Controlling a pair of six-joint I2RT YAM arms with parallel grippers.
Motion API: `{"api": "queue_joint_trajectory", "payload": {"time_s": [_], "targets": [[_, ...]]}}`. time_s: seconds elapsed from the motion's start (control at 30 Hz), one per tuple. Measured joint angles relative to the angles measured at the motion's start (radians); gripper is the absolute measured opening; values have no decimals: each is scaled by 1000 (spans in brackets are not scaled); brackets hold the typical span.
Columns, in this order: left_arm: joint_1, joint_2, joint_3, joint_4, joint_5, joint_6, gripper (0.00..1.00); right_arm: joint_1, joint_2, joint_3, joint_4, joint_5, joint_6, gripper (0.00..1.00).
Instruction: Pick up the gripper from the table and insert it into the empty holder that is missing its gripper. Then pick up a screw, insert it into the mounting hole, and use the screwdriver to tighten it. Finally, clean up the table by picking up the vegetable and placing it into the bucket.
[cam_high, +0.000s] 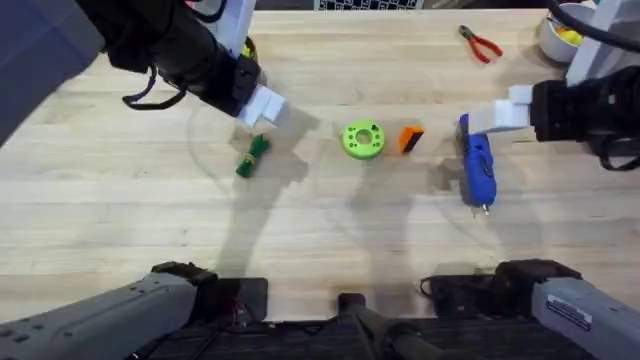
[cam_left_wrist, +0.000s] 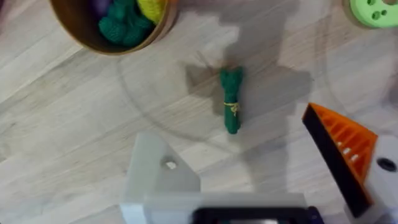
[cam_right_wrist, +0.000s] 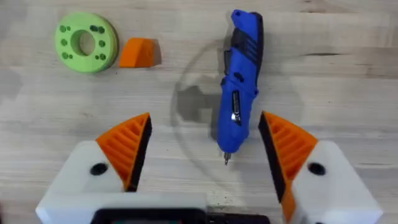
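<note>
Two arms were mine to work with, and the first move turned on the small loose orange plastic wedge (cam_high: 411, 138), the gripper of the task, which lay at the centre of the overhead frame, just right of a lime-green round disc with holes (cam_high: 362, 139) and touching nothing. My right gripper (cam_high: 497, 118) hovered at the right of that frame, nearer the wedge than my left; the blue pen-shaped electric screwdriver (cam_high: 476, 166) lay between them, its long axis running up and down the frame, thin metal tip toward the bottom. In the right wrist view my right gripper stood spread wide and unladen above the screwdriver (cam_right_wrist: 240, 79), both orange ribbed pads (cam_right_wrist: 129, 144) in place, with the wedge (cam_right_wrist: 138, 53) off toward the upper left. My left gripper (cam_high: 258, 106) hung at the upper left of the overhead frame, also released and carrying nothing. Its wrist view showed one orange pad (cam_left_wrist: 341, 149) and, on the other side, a bare white angular plastic holder (cam_left_wrist: 157, 175), the one I judged the wedge belonged in. Beyond it lay the small dark-green leafy toy vegetable (cam_left_wrist: 231, 99), and the round orange-brown bucket (cam_left_wrist: 73, 31) stood near it at the upper left.
</note>
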Motion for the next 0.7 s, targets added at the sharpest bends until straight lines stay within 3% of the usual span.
{"api": "queue_joint_trajectory", "payload": {"time_s": [0.37,0.7], "targets": [[0,0,4,64,-79,-25,986,0,0,0,0,0,0,992],[23,-40,114,65,-105,-56,986,0,0,0,0,0,0,991]]}}
